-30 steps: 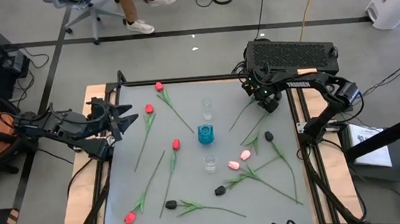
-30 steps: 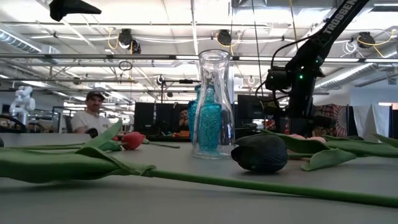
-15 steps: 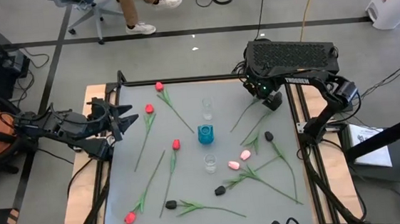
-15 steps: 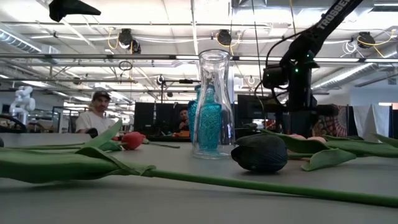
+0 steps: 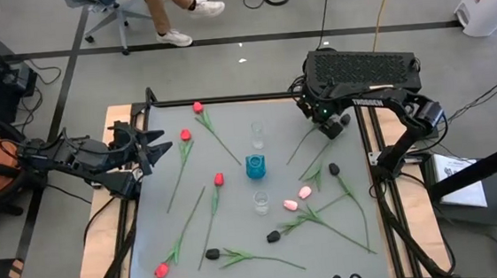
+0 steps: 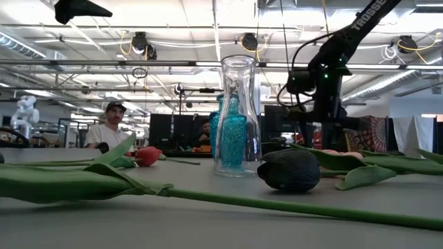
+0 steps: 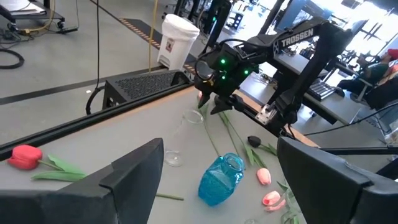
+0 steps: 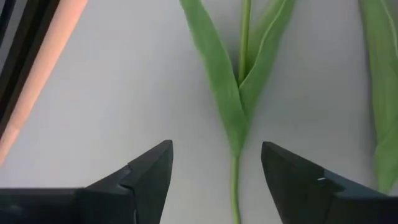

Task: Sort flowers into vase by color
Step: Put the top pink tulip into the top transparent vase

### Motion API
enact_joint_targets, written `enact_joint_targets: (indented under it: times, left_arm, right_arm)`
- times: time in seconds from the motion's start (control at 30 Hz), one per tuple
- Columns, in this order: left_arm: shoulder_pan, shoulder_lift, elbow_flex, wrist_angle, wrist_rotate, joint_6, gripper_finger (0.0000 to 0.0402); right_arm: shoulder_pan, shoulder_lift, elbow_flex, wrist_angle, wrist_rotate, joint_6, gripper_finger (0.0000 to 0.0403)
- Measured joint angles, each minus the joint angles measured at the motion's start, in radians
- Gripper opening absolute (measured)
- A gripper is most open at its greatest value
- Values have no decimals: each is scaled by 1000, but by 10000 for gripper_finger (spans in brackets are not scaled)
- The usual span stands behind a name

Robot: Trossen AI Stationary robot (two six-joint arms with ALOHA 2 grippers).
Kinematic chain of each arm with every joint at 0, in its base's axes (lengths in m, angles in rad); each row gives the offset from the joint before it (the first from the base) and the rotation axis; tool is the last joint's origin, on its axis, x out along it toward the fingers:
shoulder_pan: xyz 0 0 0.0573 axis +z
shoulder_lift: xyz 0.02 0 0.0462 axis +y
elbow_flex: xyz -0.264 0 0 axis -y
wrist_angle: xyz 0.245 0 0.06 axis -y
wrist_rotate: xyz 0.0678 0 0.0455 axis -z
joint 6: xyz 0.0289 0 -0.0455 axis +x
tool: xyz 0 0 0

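You had the right gripper (image 8: 214, 171) open and empty above a green tulip stem (image 8: 235, 186), near the blue vase (image 5: 255, 166) among the flowers (image 5: 219, 179); the left gripper (image 5: 154, 150) waited wide open, well apart.

Three vases (image 5: 256, 167) are standing in a row mid-table, with my flowers (image 5: 324, 215) lying scattered on both sides.

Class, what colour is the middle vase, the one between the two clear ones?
Teal blue: the middle vase shows best in the left wrist view.
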Motion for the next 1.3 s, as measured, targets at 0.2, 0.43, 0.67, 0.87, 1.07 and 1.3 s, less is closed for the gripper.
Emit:
enact_joint_targets:
  times: [0.2,0.43,0.67,0.87,1.07,1.3]
  left_arm:
    - [0,0,0,0,0,0,319]
    - [0,0,0,0,1,-1,319]
    - [0,0,0,0,23,-7,319]
    - [0,0,0,0,23,-7,319]
    - [0,0,0,0,23,-7,319]
    - [0,0,0,0,23,-7,319]
  right_arm:
    - [-25,19,0,-58,1,-92,215]
    - [-26,69,2,18,-35,-130,217]
    - [-23,93,5,2,-33,-144,217]
    - [-23,93,5,-46,-29,-163,217]
    - [-23,93,4,-108,-32,-193,217]
    - [-23,93,4,-126,-32,-210,217]
